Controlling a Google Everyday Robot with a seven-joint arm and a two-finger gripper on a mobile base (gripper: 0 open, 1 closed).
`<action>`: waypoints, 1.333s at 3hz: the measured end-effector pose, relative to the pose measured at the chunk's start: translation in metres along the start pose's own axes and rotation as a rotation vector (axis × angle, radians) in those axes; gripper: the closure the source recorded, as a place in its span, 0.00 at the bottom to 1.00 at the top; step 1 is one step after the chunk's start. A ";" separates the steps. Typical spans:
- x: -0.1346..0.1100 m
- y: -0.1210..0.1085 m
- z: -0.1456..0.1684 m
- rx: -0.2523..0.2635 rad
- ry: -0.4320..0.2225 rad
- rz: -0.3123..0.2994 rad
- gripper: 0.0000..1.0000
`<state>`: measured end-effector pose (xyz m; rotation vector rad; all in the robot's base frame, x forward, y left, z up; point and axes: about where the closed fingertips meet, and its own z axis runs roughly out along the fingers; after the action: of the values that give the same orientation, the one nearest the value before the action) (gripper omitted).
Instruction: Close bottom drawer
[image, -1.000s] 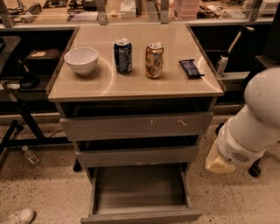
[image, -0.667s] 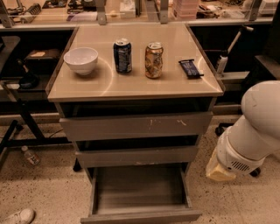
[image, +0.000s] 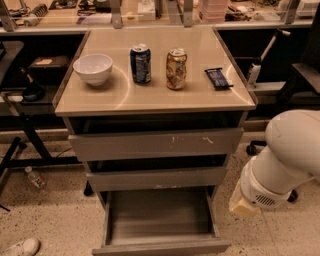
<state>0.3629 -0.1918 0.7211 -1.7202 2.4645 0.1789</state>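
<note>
The bottom drawer (image: 160, 220) of the grey-brown cabinet stands pulled far out toward me, its shallow box empty and its plain front (image: 161, 247) at the lower edge of the camera view. Above it sit the plain middle drawer (image: 156, 177) and the top drawer (image: 156, 144) with white scratch marks, both slightly out. My white arm (image: 282, 160) hangs at the right of the cabinet, beside the open drawer. The gripper itself is in view as the tan-coloured end piece below the arm's rounded links.
On the cabinet top (image: 155, 95) stand a white bowl (image: 93, 68), a blue can (image: 141, 63), a gold can (image: 176, 68) and a dark snack bar (image: 218, 78). A plastic bottle (image: 34, 177) and a white shoe (image: 20, 247) lie on the floor at left. Black stands flank both sides.
My arm has drifted slightly lower and further left in the view. The drawers and the things on top have not moved.
</note>
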 end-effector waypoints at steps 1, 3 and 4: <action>0.001 0.010 0.071 -0.071 0.008 0.034 1.00; 0.008 0.011 0.209 -0.166 0.019 0.144 1.00; 0.008 0.011 0.209 -0.167 0.019 0.144 1.00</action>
<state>0.3576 -0.1595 0.5145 -1.6093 2.6558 0.3951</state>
